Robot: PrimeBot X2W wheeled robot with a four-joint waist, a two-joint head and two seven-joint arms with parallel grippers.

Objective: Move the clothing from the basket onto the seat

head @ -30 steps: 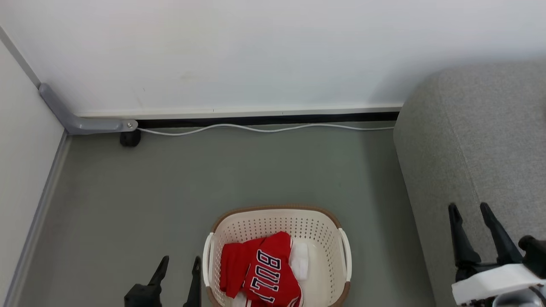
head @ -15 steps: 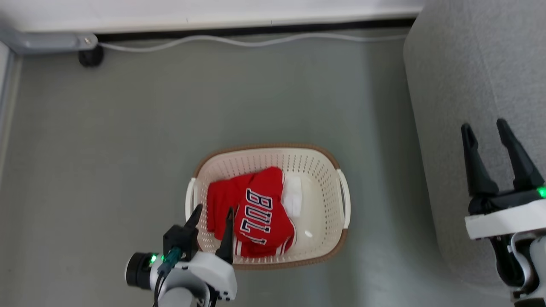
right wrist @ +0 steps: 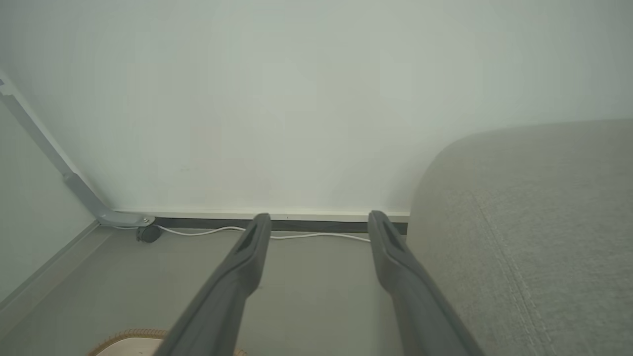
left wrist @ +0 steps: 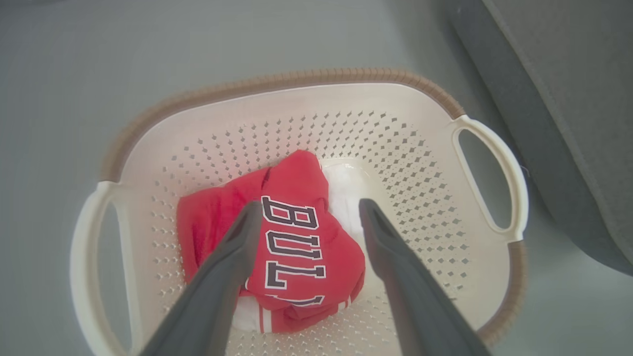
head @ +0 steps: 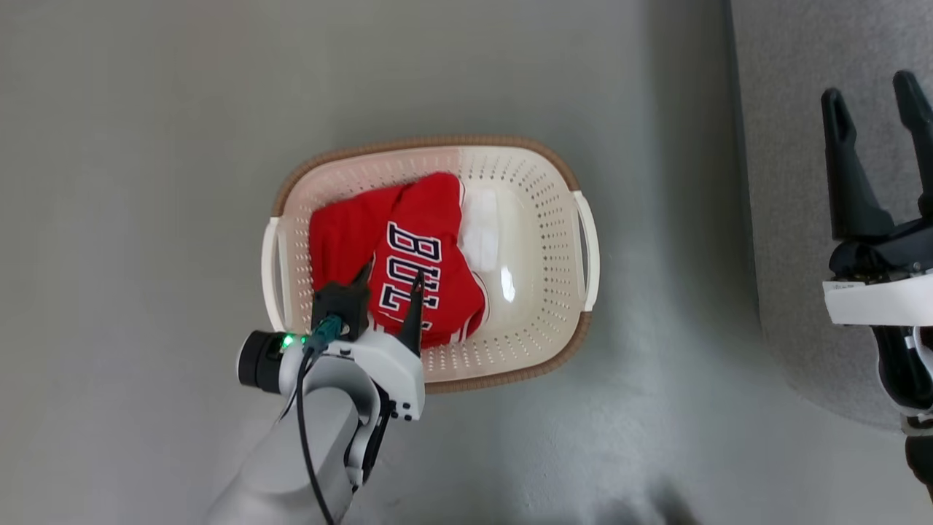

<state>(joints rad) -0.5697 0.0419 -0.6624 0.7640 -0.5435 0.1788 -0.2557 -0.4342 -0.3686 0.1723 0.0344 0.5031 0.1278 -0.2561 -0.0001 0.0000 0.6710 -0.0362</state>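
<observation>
Left gripper [head: 391,273]: jaws wide apart, nothing between them. The fingers straddle the clothing [head: 342,233], pointing down into the basket [head: 437,140]. Likely set this way so one closing catches the bunched red fabric across the lettering. Whether the tips touch the cloth, I cannot tell.

Right gripper [head: 869,87]: jaws also apart, empty, held over the edge of the seat [head: 787,146], well apart from the basket. It reads as parked clear while the left arm works.

Clothing: a crumpled red heap in the left half of the basket, beside a folded white cloth. None is on the seat. The basket stands on the grey floor [head: 146,146], near the seat but not touching it.

Views: the left wrist view gives the straddle plainly, one finger on each side of the block letters, and white striped trim at the heap's near edge. The head view gives both arms and the gap to the seat. The right wrist view adds the wall [right wrist: 296,99], a white cable [right wrist: 198,231] along its foot, and the seat's rounded corner.
</observation>
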